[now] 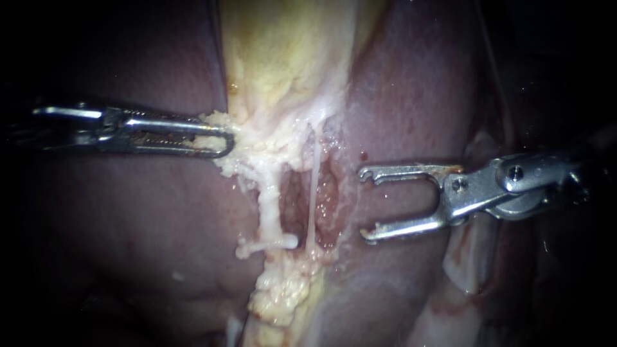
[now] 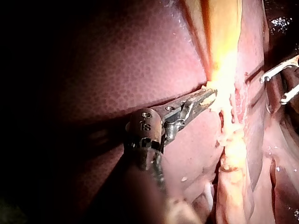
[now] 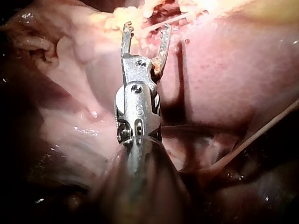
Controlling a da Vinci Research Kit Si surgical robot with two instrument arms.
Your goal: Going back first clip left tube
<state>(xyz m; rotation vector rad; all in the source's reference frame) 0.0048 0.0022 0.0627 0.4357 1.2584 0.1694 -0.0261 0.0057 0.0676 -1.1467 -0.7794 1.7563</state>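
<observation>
right instrument [image 1: 365, 204] sits closest to the lens, its shaft coming in from the right edge of the frame at mid-height. its end effector is wide open (a forked shape, with a clear gap between the two jaws) and holds nothing. its tips stand just right of the raw opening in the tissue, touching neither tube.

left tube [image 1: 270, 202], the thicker white one, runs down the centre of the frame along the left side of that opening. a white clip [image 1: 268, 244] lies across its lower end. right tube [image 1: 313, 199], a thin pale strand, hangs just beside it, between left tube and the open jaws.

left instrument [image 1: 222, 138] comes in from the left edge, a little above mid-height. its end effector is closed on a lump of pale fatty tissue [image 1: 247, 144] at the left margin of the band, above left tube (the left wrist view shows the same grip, with both jaws pressed on the tissue).

yellow gallbladder [image 1: 289, 51] fills the upper centre. dark red liver [image 1: 128, 212] spreads out on both sides.
</observation>
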